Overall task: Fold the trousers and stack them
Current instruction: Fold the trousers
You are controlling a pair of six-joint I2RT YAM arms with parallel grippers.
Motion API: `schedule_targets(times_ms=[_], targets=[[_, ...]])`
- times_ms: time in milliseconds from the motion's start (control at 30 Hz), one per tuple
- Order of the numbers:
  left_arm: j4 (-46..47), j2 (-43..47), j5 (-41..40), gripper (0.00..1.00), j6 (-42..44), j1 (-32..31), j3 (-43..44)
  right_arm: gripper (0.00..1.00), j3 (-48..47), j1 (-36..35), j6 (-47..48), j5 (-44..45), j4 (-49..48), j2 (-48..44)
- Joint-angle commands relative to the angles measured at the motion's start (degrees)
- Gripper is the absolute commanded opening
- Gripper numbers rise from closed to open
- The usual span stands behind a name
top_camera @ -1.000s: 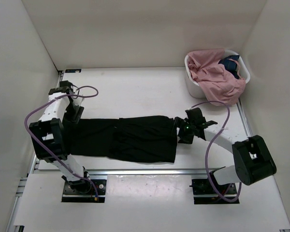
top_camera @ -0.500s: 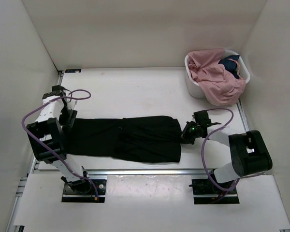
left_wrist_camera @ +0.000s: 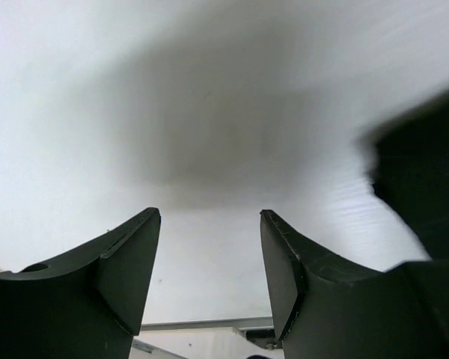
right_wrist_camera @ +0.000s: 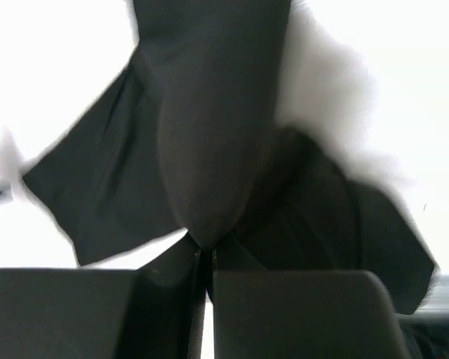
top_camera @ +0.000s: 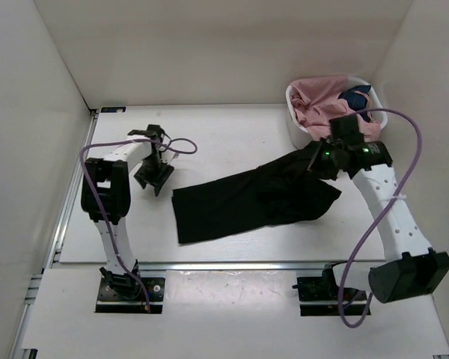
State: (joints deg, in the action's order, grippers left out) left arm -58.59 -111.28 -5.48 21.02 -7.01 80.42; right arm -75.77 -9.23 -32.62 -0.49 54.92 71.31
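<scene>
Black fabric of the trousers sprawled across the table from its centre toward 3 o'clock. There the right gripper held one end off the surface, jaws pinched together on it, and the cloth draped down from the grip. The left gripper hovered at 9 o'clock over bare table, jaws apart and holding nothing, just off the cloth's loose end. For a clean fold, the raised end probably needed to travel toward 9 o'clock low and level and land edge on edge. The left gripper could pin the free end against dragging. The basket at 1 o'clock sat close, so a wide swing risked snagging it.
</scene>
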Motion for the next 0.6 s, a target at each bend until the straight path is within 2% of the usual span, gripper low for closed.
schedule_targets(times_ms=[0,67,100,133,200,233,267,300,367,400,467,567], targets=[[-0.30,-2.34,5.38,0.67,-1.86,-3.18,6.04,0.00,-8.13,-13.98,-4.87,10.30,12.75,4.88],[-0.30,-4.20,7.22,0.67,-2.38,-4.24,7.46,0.00,-13.15,-20.97,-7.53,13.05,14.07,11.63],[-0.30,-5.07,9.67,0.67,-2.90,-5.11,7.47,0.00,-19.53,-27.26,-9.28,14.37,14.69,14.44],[-0.30,-6.30,11.00,0.66,-2.91,-5.65,8.25,0.00,-23.25,-30.11,-9.30,16.21,16.61,20.56],[-0.30,-6.84,13.63,0.62,-2.91,-6.18,8.26,0.00,-31.24,-36.78,-9.92,17.71,19.16,27.01],[-0.30,-7.54,16.17,0.60,-2.91,-6.87,7.39,0.00,-38.85,-38.47,-9.92,17.72,20.31,32.70],[-0.30,-8.07,17.33,0.59,-2.91,-6.88,6.86,0.00,-41.89,-40.06,-9.92,17.72,21.01,35.02],[-0.30,-8.07,18.47,0.53,-2.91,-6.88,6.33,0.00,-45.92,-42.51,-9.92,16.33,21.02,38.69],[0.22,-8.69,19.80,0.46,-2.21,-6.88,5.27,0.00,-46.93,-44.11,-9.13,13.43,17.62,41.27],[0.23,-9.38,19.80,0.32,-2.21,-6.88,4.49,0.00,-48.41,-44.90,-7.56,11.41,16.64,43.37],[1.02,-10.17,19.80,0.16,-2.21,-6.88,3.70,0.00,-51.13,-44.91,-6.76,10.25,17.15,45.75],[2.24,-11.93,19.80,0.14,-1.68,-6.88,3.69,0.00,-51.33,-44.91,-5.62,8.41,12.79,48.04]])
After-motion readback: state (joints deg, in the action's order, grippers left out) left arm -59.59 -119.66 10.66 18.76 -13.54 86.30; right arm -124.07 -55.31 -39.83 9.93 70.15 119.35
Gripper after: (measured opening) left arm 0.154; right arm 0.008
